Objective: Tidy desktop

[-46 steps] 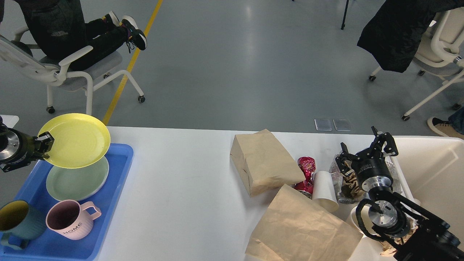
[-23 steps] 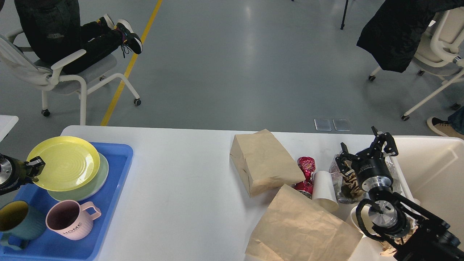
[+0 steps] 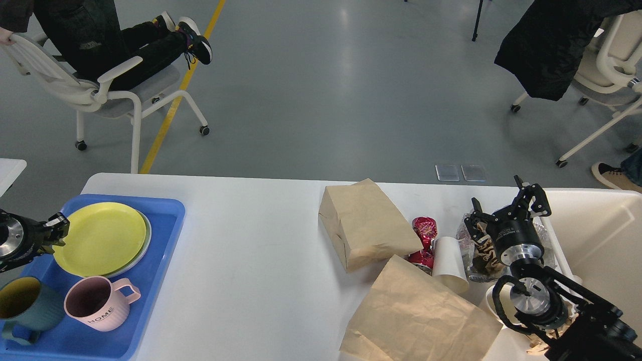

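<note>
The white worktop fills the lower half of the frame. At its lower left sits a blue tray holding a yellow plate stacked flat on a green plate, of which only a sliver of rim shows, plus a pink mug and a teal mug nearer the bottom edge. The left gripper sits just beside the yellow plate's left rim; I cannot tell whether its fingers are parted or touch the plate. At far right a cream bin shows only bare wall. The right gripper hovers with fingers spread wide, gripping nothing, over a clear bag. Two paper bags, a red wrapper and a white cup lie at center right. A second ago the yellow plate was held tilted above the green one; now it rests on it, and the left gripper has dropped lower.
</note>
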{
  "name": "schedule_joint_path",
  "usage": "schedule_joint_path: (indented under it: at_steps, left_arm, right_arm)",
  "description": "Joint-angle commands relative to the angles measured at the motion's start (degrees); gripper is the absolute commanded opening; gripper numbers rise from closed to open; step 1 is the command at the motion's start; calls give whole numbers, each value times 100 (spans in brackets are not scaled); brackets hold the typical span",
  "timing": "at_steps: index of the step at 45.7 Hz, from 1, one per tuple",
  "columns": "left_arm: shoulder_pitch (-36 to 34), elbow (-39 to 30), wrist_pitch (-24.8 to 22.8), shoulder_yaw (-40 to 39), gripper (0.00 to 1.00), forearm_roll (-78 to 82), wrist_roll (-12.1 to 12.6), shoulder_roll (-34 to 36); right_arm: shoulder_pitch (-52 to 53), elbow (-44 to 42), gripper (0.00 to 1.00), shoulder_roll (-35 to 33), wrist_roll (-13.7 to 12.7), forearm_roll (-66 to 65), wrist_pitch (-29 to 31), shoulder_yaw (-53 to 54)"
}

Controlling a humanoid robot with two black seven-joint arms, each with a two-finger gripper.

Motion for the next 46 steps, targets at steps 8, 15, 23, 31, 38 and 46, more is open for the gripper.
schedule_joint_path:
  at_steps: [8,15,23,31,38,46]
  left_arm:
    - [-65,-1,-22,-1,80,0,-2,9]
    - [-171,-1,-30,-88,87,-9,-11,140]
    - [-514,-18,-118,-896,95,-26,-37,614]
    - [-58,-18,-118,-2644,96,-26,-81,861]
    - [610,-62,-180,-4761,96,-26,-28,677]
    - [1673,-36,-206,-7529,96,-35,-169,97]
  right_arm:
    - [9,0,100,0,0,0,0,0]
    - [0,0,100,0,0,0,0,0]
    - [0,0,100,0,0,0,0,0]
    - [0,0,100,0,0,0,0,0]
    - [0,9,100,0,0,0,0,0]
    - [0,0,100,0,0,0,0,0]
